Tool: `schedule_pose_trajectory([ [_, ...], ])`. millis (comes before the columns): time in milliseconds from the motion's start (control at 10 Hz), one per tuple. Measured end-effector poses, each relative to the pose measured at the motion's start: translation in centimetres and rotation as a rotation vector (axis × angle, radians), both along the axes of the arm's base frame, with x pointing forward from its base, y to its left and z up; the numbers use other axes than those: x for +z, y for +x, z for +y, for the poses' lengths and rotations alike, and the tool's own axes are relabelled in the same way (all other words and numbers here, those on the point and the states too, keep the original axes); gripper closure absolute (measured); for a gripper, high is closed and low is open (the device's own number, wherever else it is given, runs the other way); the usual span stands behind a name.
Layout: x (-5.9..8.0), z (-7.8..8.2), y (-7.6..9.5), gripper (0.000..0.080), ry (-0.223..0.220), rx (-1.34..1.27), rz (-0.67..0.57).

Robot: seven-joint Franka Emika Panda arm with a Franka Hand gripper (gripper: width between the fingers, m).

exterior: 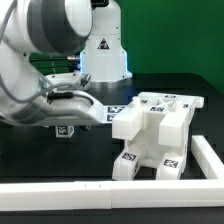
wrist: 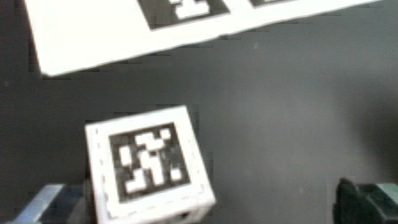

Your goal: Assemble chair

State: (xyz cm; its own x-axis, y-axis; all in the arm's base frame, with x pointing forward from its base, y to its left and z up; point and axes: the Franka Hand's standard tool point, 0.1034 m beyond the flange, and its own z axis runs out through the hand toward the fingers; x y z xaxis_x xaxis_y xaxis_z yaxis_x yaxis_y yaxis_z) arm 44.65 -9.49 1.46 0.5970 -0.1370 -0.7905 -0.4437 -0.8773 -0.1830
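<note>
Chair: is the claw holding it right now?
No, the open claw hangs off toward the exterior view's left, with a gap between it and the chair.

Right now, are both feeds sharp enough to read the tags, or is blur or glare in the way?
Wrist view: soft overall, the small tagged cube fuzzy but its pattern legible, the fingertips dark smears at the edge. Exterior view: the arm close to the lens is soft, the chair sharper, its white faces bright, no glare over its tags.
</note>
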Motion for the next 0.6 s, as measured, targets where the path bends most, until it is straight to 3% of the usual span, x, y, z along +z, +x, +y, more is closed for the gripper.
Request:
schedule_pose_trajectory([
  [100, 0.45, -1.55, 0.23, 0.0151, 0.03, 0.059, 0.064],
  [200, 0.33, -2.2, 1.07, 0.0151, 0.019, 0.066, 0.067],
  [300, 0.28, -1.55, 1.11, 0.0151, -0.011, 0.057, 0.067],
  [600, 0.17, -1.28, 0.8, 0.0151, 0.004, 0.064, 0.071],
])
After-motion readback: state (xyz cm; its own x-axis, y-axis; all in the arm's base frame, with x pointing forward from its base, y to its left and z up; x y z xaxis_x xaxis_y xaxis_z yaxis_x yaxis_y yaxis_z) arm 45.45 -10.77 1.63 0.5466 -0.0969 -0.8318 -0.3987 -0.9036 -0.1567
